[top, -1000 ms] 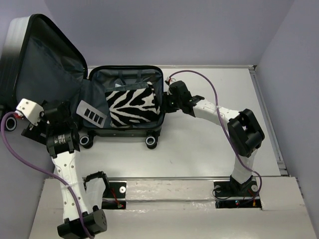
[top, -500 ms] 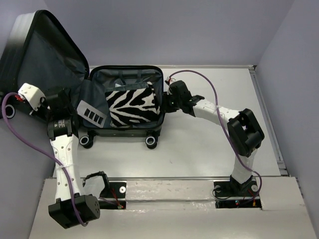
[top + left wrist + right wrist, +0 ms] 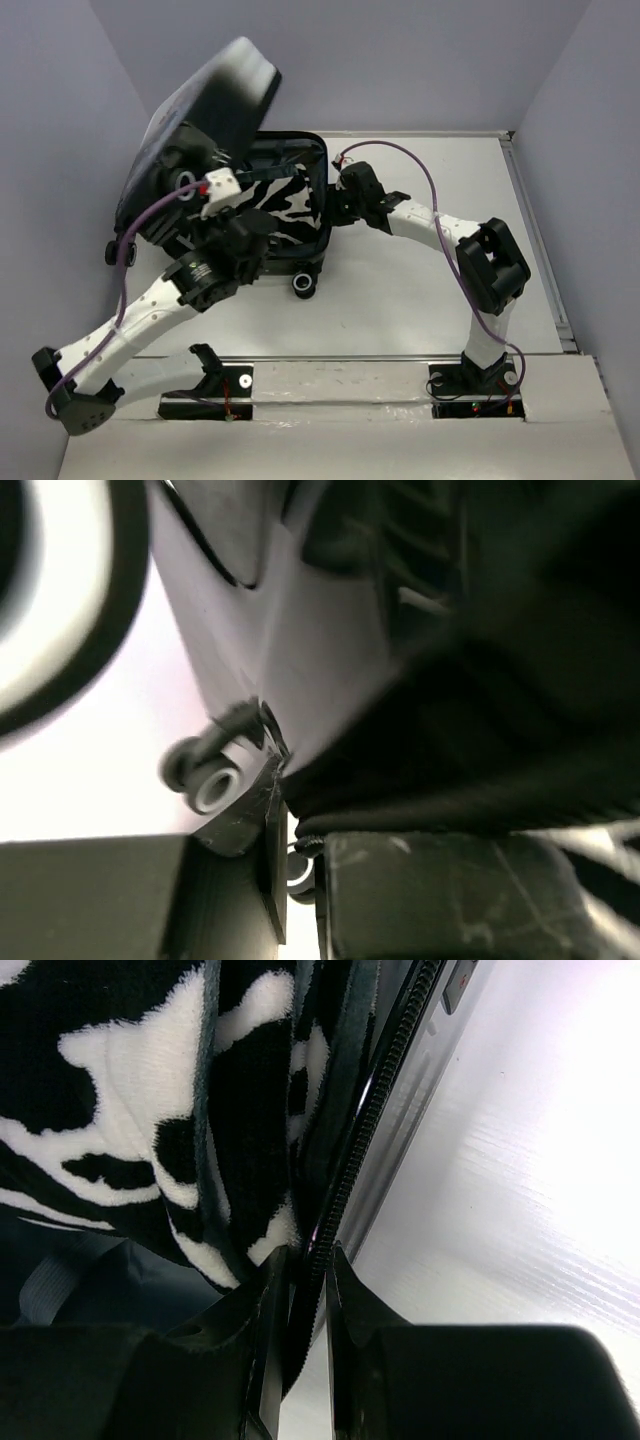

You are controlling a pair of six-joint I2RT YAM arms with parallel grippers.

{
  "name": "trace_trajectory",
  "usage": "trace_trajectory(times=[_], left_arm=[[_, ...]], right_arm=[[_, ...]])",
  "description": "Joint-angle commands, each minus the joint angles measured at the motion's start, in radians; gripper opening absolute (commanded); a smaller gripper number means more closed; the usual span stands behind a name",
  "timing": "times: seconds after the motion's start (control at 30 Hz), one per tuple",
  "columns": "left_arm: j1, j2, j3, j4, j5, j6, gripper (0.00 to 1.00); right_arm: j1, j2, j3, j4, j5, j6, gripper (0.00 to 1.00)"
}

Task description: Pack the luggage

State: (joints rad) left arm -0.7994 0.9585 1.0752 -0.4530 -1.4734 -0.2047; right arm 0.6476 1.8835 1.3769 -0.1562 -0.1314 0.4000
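Right wrist: right fingers (image 3: 265, 1310) pinch luggage (image 3: 385, 1090) rim; left fingers (image 3: 430, 890), grip unclear.

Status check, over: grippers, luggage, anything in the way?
Right gripper shut on luggage rim. Left gripper at lid, jaws unclear. Lid tilted halfway over base, folded cloth inside. Right gripper on rim may block closing.
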Motion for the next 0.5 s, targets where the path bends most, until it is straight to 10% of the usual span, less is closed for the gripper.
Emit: trace_trajectory(times=[0.0, 0.1, 0.13, 0.17, 0.27, 0.47], left_arm=[[-0.310, 0.146, 0.084, 0.125, 0.096, -0.191, 0.06], [-0.427, 0.265, 0.224, 0.149, 0.132, -0.122, 0.07], [-0.446, 0.293, 0.274, 0.149, 0.148, -0.104, 0.19], [-0.460, 0.327, 0.369, 0.161, 0.204, -0.055, 0.55], [-0.489, 0.339, 0.515, 0.248, 0.306, 0.019, 0.84], [-0.465, 0.382, 0.727, 0.286, 0.502, 0.132, 0.92]], right_arm=[[0.021, -0.011, -0.041, 0.063, -0.152, -0.053, 0.07], [0.001, -0.059, -0.097, 0.064, -0.120, -0.061, 0.07], [-0.008, -0.078, -0.123, 0.064, -0.108, -0.061, 0.07], [-0.035, -0.124, -0.184, 0.067, -0.103, -0.059, 0.07], [-0.089, -0.202, -0.321, 0.086, -0.114, -0.049, 0.07], [-0.249, -0.397, -0.479, 0.051, -0.116, -0.032, 0.09]])
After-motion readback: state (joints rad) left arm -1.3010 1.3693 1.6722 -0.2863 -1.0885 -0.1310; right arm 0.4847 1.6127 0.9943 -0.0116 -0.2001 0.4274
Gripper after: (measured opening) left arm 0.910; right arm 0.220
